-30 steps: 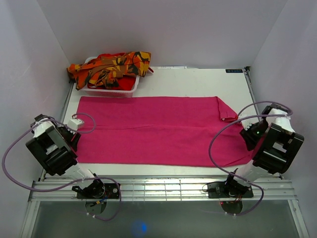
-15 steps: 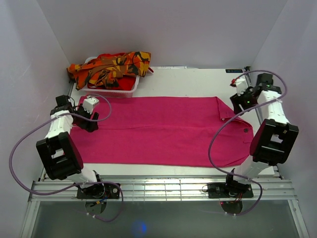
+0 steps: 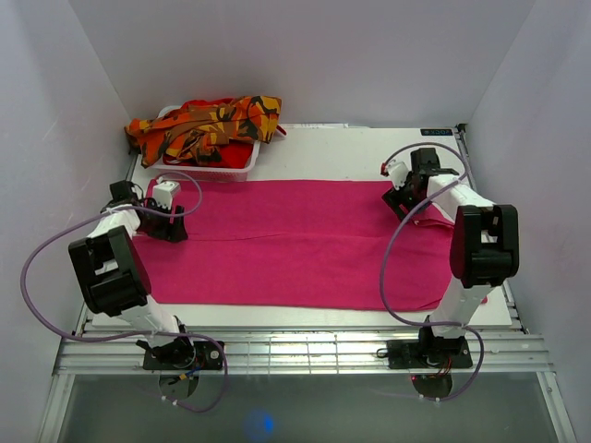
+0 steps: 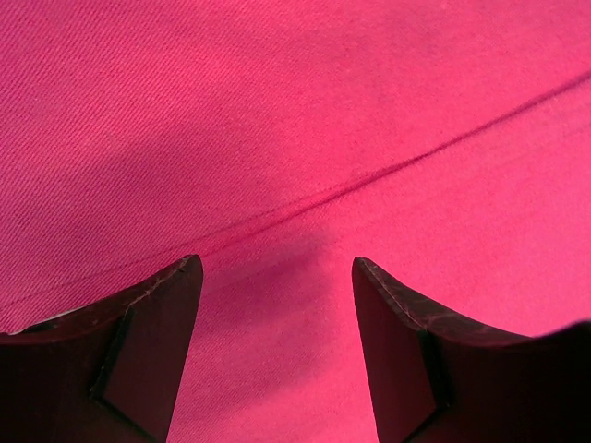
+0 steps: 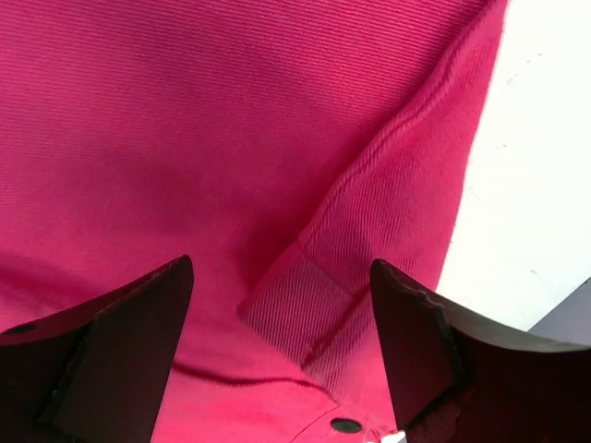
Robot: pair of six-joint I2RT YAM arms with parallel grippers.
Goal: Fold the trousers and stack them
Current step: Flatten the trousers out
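The magenta-pink trousers [image 3: 295, 242] lie spread flat across the table, waist end at the right. My left gripper [image 3: 175, 221] is open, low over their left end; the left wrist view shows only pink cloth [image 4: 277, 138] and a seam between the fingers. My right gripper [image 3: 397, 198] is open over the waist's far corner, where a folded waistband flap [image 5: 314, 305] and a dark button [image 5: 346, 425] show between the fingers. The orange camouflage trousers [image 3: 208, 125] lie heaped in the white basket [image 3: 208, 168] at the back left.
Bare white table [image 3: 351, 152] lies behind the pink trousers and shows in the right wrist view [image 5: 536, 185]. Pale grey walls close in both sides. Purple cables loop from both arms over the cloth's ends.
Both arms swung out from the near edge and moved low over the pink trousers: the left at the left end, the right moving inward to the waist's far corner.
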